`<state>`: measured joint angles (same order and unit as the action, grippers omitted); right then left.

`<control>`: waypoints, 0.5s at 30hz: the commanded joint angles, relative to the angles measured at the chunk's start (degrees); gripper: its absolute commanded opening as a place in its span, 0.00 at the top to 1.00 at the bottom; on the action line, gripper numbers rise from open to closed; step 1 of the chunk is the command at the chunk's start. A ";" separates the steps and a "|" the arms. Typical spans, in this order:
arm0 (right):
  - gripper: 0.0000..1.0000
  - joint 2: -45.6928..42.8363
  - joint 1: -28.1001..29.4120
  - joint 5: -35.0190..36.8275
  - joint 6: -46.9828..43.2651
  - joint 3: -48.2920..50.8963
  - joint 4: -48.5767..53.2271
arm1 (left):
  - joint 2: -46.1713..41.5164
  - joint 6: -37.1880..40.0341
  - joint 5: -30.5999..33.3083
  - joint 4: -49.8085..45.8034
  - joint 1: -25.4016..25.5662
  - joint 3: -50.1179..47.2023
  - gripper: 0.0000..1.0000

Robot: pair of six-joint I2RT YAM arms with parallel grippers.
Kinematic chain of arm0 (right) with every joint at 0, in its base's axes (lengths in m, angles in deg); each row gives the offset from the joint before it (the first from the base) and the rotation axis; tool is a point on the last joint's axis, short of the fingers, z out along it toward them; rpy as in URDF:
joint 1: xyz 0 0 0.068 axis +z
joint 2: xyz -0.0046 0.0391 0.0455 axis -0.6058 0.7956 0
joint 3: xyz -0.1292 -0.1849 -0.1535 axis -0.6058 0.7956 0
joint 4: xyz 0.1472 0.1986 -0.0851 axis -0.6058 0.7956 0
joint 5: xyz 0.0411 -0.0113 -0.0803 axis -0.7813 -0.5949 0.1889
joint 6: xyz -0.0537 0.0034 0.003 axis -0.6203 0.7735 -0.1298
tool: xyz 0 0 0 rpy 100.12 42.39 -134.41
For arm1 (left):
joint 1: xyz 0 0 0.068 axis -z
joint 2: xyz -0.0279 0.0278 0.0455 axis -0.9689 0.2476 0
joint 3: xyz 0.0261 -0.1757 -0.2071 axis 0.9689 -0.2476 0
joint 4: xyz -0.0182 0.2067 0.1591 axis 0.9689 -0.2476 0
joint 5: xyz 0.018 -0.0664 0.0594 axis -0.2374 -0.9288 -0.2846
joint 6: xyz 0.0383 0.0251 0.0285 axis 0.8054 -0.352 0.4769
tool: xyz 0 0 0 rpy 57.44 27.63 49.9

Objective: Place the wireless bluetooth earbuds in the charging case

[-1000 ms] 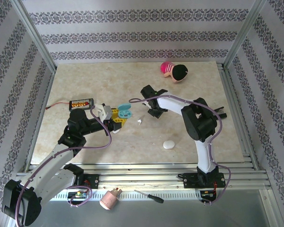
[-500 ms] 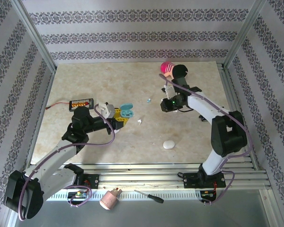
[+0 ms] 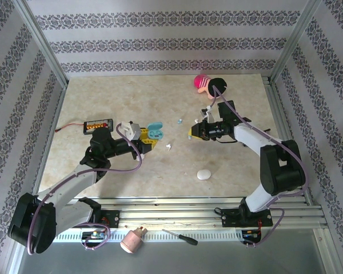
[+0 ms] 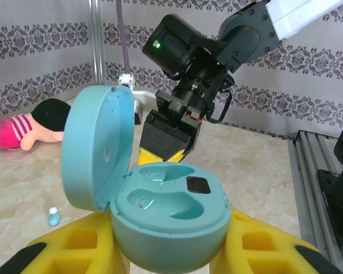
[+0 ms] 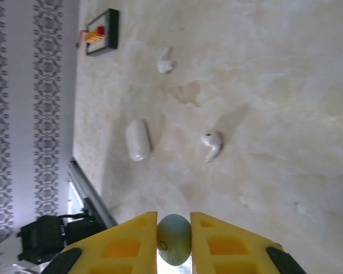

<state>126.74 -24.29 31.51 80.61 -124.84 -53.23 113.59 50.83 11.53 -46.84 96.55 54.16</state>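
Observation:
My left gripper is shut on the light blue charging case. The case's lid stands open and both wells show bare. My right gripper is shut on a light blue earbud, a short way right of the case and pointing at it. Another light blue earbud lies on the table behind them. A white earbud lies between the grippers, and a second white earbud lies farther left.
A closed white pebble-shaped case lies front centre. A pink-striped doll rests at the back right. A small black board with wires lies at the left. A screwdriver sits on the front ledge.
My right arm swung back toward the doll, then came forward and left, so its gripper now points at the open case. My left gripper shifted slightly right with the case.

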 commanded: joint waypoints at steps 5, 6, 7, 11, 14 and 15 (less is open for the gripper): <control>0.86 -9.08 1.69 -3.38 11.79 2.97 -5.68 | 4.67 -3.23 -0.94 11.89 -0.63 -1.17 0.70; 0.86 -9.86 1.77 -3.34 14.65 3.56 -7.22 | 5.11 -3.07 -0.87 11.96 -0.60 -0.92 0.70; 0.86 -10.69 1.92 -3.46 18.07 4.38 -9.73 | 5.43 -2.74 -0.93 11.79 -0.56 -0.66 0.70; 0.90 -12.07 2.30 -4.89 30.78 7.82 -19.70 | 6.32 -2.41 -1.43 11.66 -0.58 -0.12 0.70; 0.91 -11.71 2.86 -6.06 35.60 8.93 -22.39 | 6.35 -2.56 -1.62 11.68 -0.58 -0.11 0.70; 0.91 -11.66 3.09 -6.03 36.07 9.03 -22.40 | 6.32 -2.51 -1.72 11.47 -0.55 -0.12 0.70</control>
<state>115.33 -22.13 27.58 108.61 -116.84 -69.69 119.84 48.93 11.13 -39.06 96.55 53.40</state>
